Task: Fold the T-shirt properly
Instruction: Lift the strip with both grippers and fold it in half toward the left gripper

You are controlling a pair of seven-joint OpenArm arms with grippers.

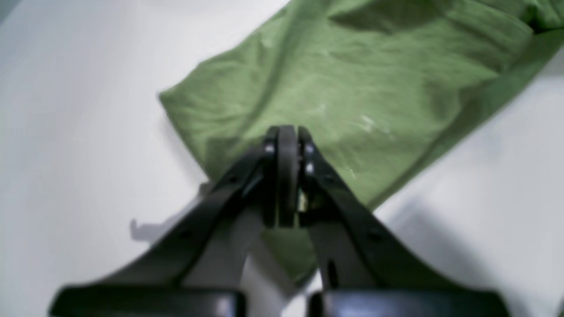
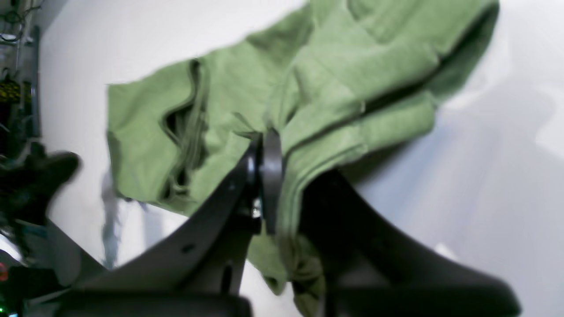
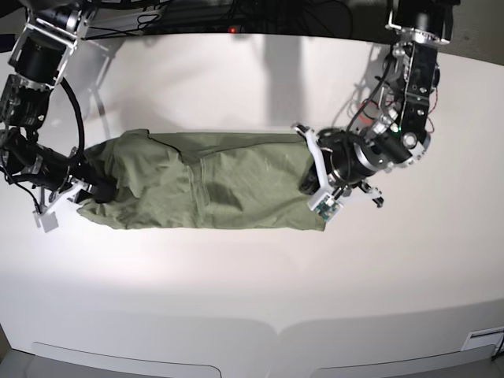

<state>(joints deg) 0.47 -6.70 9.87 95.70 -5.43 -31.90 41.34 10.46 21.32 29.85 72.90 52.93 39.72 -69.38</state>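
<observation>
The sage-green T-shirt (image 3: 213,185) lies as a long, wrinkled band across the middle of the white table, stretched between my two grippers. My left gripper (image 3: 309,183) is at its right end in the base view. In the left wrist view its fingers (image 1: 286,132) are pressed together on the edge of the T-shirt (image 1: 352,79). My right gripper (image 3: 101,191) is at the band's left end. In the right wrist view it (image 2: 273,136) is shut on bunched folds of the T-shirt (image 2: 335,66), and cloth drapes over one finger.
The white table (image 3: 252,299) extends in front of and behind the shirt. Both arm bases and loose cables (image 3: 370,102) stand along the back edge. The table's front edge (image 3: 276,335) runs along the bottom of the base view.
</observation>
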